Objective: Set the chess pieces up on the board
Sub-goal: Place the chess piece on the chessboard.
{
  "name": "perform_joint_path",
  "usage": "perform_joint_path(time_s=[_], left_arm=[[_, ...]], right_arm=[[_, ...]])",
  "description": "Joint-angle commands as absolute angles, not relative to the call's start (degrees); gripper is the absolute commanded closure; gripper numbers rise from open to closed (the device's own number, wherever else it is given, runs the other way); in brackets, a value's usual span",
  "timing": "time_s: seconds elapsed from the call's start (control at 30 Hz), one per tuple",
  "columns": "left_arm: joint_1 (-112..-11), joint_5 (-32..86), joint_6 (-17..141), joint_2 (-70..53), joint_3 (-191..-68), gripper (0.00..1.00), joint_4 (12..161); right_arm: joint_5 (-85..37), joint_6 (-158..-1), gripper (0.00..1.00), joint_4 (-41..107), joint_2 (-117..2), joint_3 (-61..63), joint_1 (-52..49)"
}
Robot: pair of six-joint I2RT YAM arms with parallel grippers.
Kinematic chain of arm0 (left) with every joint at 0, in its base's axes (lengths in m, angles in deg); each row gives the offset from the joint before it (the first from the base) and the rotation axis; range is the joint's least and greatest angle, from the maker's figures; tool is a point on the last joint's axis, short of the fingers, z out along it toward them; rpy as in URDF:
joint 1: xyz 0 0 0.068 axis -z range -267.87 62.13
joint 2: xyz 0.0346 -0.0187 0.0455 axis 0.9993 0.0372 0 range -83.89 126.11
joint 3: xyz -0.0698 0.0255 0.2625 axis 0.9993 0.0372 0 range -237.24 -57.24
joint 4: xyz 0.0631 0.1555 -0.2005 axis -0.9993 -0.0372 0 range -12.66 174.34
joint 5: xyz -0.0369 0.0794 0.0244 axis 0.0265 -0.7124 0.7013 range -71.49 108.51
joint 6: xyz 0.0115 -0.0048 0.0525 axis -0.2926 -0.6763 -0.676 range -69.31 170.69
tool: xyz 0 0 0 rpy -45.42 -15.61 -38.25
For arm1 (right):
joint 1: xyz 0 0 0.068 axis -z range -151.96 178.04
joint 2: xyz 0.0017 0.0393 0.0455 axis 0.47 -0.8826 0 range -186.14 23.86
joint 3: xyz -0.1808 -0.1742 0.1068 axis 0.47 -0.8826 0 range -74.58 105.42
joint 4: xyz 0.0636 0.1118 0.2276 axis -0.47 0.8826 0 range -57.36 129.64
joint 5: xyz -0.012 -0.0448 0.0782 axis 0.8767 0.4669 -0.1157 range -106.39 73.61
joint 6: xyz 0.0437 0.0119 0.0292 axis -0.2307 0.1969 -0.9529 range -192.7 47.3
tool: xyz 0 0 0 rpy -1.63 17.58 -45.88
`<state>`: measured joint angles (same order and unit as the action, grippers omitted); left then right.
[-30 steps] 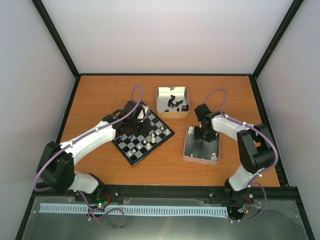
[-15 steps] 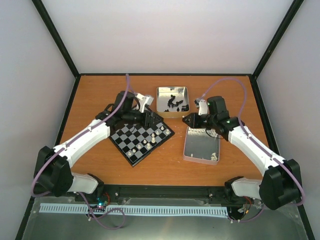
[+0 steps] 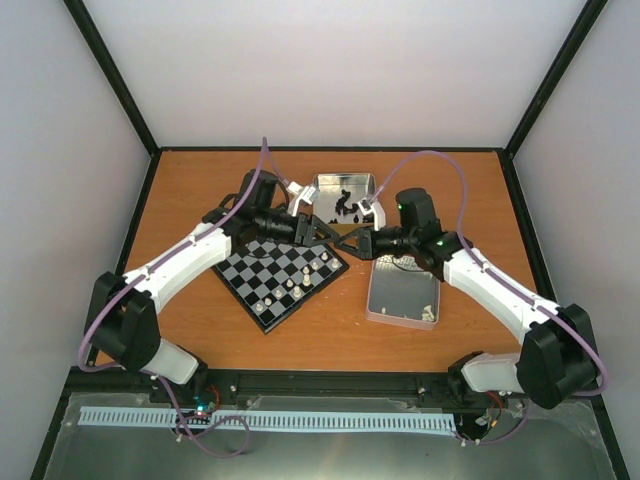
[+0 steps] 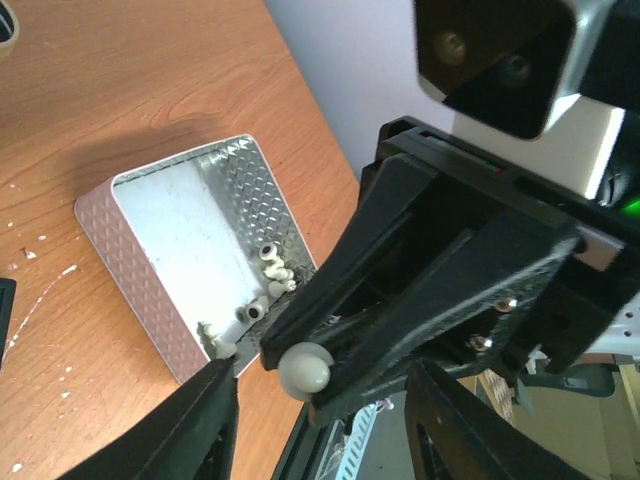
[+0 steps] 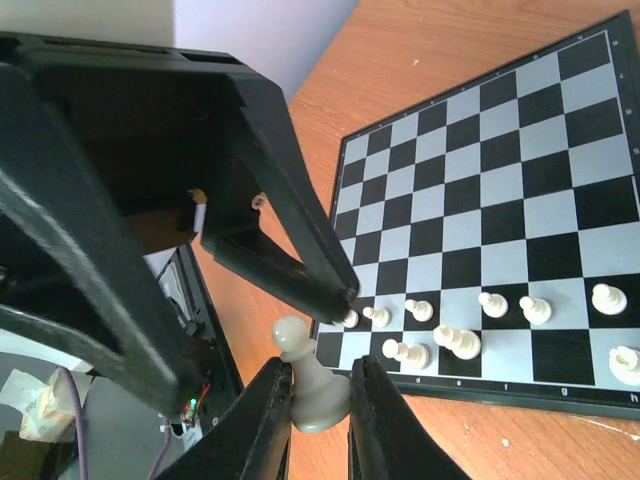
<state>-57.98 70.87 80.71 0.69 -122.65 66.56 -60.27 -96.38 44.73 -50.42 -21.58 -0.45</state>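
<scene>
Chess pieces (image 5: 440, 340): several on board (image 3: 255, 272), left of bench (image 3: 450, 195) centre. Cream pawn (image 5: 303, 385), likely light and slick, pinched by base in right gripper (image 5: 320, 388); left gripper (image 4: 322, 372) spread around its free head, the best hold

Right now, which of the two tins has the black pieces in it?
The far tin holds the black pieces; the near tin has only a few white pieces.

Left tool (image 4: 322, 418) agape, right tool (image 5: 318, 402) pinching pawn (image 5: 301, 362), seemingly tip-to-tip
</scene>
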Motion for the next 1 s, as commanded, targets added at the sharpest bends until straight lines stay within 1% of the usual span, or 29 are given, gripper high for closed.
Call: perform_joint_path(time_s=[0.0,0.13,0.53,0.6,0.67,0.8,0.9,0.97], left_arm=[[-58.34,71.53,81.31,1.08,-124.24,0.57,63.42],[-58.44,71.22,84.77,1.20,-123.11,0.66,65.68],[-59.04,70.67,90.61,0.46,-121.21,0.68,69.84],[-59.05,70.63,90.87,0.49,-121.00,0.70,69.77],[-59.12,70.48,91.11,0.55,-120.66,0.75,69.90],[-59.09,70.98,90.95,0.83,-120.65,0.81,69.97],[-59.05,71.42,90.77,1.19,-120.46,0.82,69.84],[-59.11,71.79,90.63,1.36,-120.26,0.86,69.77]], right_arm=[[-60.93,-96.73,0.84,41.78,-51.26,-19.51,-1.42],[-60.68,-95.17,0.84,43.23,-51.79,-18.80,-2.24],[-57.24,-92.15,0.85,46.09,-52.47,-18.64,-3.16],[-56.80,-92.06,0.85,46.09,-52.59,-18.55,-3.38],[-56.51,-91.97,0.85,46.13,-52.87,-18.49,-3.51],[-56.06,-92.04,0.85,46.00,-53.03,-18.34,-3.77],[-55.86,-92.04,0.85,45.91,-53.16,-18.09,-3.86],[-55.57,-92.16,0.85,45.84,-53.36,-17.77,-3.86]])
